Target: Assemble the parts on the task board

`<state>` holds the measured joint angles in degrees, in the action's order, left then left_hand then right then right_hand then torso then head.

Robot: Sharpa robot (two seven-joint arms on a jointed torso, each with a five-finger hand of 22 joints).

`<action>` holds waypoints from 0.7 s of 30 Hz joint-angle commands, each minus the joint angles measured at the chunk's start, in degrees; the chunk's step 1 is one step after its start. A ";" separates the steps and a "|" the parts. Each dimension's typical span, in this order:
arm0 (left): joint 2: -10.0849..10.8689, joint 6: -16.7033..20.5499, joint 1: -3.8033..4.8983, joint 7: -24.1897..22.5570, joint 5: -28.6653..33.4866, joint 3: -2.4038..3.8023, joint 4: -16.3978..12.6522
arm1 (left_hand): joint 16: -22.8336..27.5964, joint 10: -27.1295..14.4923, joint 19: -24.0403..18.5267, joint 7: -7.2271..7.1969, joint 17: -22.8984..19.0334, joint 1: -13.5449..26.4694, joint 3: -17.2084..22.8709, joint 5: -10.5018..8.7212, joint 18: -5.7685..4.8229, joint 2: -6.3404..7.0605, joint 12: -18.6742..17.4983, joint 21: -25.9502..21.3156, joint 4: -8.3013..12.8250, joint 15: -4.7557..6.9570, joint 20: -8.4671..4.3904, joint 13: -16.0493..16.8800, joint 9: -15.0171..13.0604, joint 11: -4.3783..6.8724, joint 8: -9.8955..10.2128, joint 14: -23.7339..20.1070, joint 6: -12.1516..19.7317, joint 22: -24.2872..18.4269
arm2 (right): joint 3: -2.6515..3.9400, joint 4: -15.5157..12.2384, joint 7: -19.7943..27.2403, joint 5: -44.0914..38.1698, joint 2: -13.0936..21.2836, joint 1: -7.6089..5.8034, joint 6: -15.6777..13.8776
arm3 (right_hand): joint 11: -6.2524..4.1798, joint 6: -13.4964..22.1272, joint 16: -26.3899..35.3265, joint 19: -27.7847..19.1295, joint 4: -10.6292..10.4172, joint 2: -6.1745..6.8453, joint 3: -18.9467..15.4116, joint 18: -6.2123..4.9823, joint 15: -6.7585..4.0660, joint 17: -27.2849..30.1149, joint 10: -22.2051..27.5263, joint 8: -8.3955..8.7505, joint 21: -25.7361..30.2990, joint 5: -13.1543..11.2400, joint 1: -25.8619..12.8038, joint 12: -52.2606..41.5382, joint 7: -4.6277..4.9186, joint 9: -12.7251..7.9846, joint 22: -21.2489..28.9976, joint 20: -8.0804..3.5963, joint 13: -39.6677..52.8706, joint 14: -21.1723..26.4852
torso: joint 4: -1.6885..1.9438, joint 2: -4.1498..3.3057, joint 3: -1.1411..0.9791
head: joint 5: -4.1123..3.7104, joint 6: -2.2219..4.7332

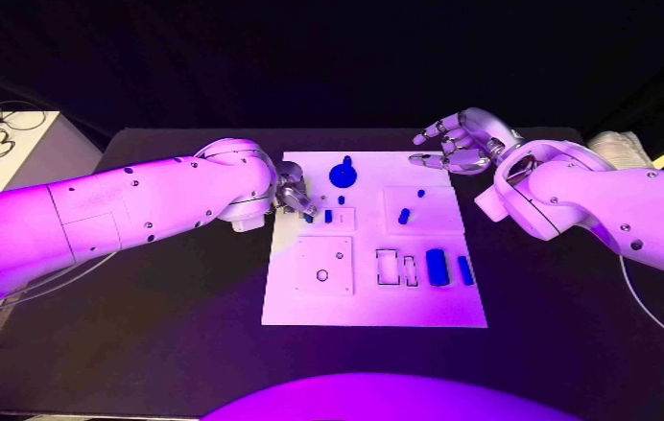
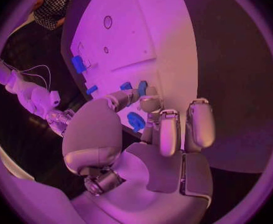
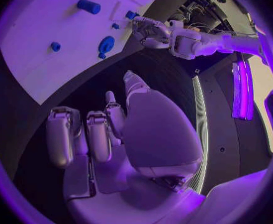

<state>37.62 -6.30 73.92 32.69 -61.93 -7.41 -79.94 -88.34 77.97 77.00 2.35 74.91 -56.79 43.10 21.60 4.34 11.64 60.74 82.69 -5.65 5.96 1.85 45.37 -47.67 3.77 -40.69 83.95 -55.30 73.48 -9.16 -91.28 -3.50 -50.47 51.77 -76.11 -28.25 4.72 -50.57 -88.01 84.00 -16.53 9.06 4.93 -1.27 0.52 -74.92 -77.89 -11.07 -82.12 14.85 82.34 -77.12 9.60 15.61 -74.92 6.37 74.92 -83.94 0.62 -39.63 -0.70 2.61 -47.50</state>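
I have the left hand (image 1: 291, 198) down at the board's (image 1: 373, 311) left edge, about ten o'clock from the board's middle, working at a small blue part (image 1: 328, 216) by the little square plate there. From the left wrist camera the fingers (image 2: 168, 134) curl in over the board edge, with a blue piece (image 2: 136, 121) lying just beneath them and two more small blue bits beside the fingertips. I can't tell whether any piece is actually pinched or only touched, so I treat the grip as unknown.

The right hand (image 1: 461, 143) hovers off the board's far right corner, at roughly one o'clock, fingers spread and holding nothing; the right wrist camera confirms an empty palm (image 3: 145, 134) over bare table.

Parts on the board: a round knobbed piece (image 1: 343, 173) near twelve o'clock, a short peg (image 1: 404, 216) just right of centre, and two long bars (image 1: 438, 267) at four o'clock, next to two empty slot outlines (image 1: 397, 267).

My read is that the step in hand is seating the small piece at the left hand's station; most of the assembly looks undone. Next I'd want a careful, vertical press or re-grip there, checking alignment with the recess before pushing, since a tilted part could jam or skid off the board.
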 commanded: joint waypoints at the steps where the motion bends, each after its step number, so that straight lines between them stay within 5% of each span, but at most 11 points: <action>1: -0.05 -2.48 -0.54 1.01 0.83 -0.43 0.05 | -0.28 0.08 0.32 -2.40 12.27 0.55 -0.64 -0.37 -0.48 0.01 -0.05 0.05 -0.24 0.36 -0.02 -0.03 0.18 -0.08 0.34 5.29 -2.95 0.05 | 0.01 -0.10 0.65 -0.53 0.02 0.03 0.55 | 0.00 0.12 0.30 2.27 -0.02 0.09 0.06 -0.74 -0.19 -11.38 0.47 -0.26 0.36 0.25 -0.71 0.26 -0.04 -0.06 -9.55 -0.17 2.00 -4.98 | 0.00 -0.02 0.03 | -0.07 0.16; 21: -0.17 -2.03 -0.54 1.13 0.66 -0.42 1.04 | -0.25 -0.33 0.35 -2.39 12.20 2.05 -10.46 -0.85 -0.47 0.24 -0.26 -0.18 -5.68 0.37 0.00 -0.33 0.10 -0.11 0.98 5.26 -3.43 0.03 | 0.01 -0.12 0.66 -0.53 0.10 0.03 0.34 | 0.01 0.15 0.37 2.19 -0.06 0.11 0.03 -0.78 -0.19 -11.28 0.61 -0.27 0.53 0.24 -0.83 0.41 -0.03 -0.08 -9.43 -0.17 1.85 -4.95 | -0.03 -0.01 -0.02 | -0.13 0.20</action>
<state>37.46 -6.73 73.67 32.90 -61.40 -7.60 -79.07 -88.31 78.00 76.99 -0.32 74.91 -55.14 32.95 20.99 4.34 11.79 60.74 82.69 -11.38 5.95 1.85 45.10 -47.56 3.68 -40.04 83.95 -58.59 73.47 -9.16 -91.31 -3.48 -50.48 51.86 -76.11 -28.28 4.72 -50.57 -88.01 84.00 -16.53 9.28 4.93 -1.26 0.52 -74.91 -77.47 -11.07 -81.97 14.85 82.11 -76.89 9.60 15.61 -74.91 6.37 74.91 -83.94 0.62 -39.63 -0.69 2.48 -47.32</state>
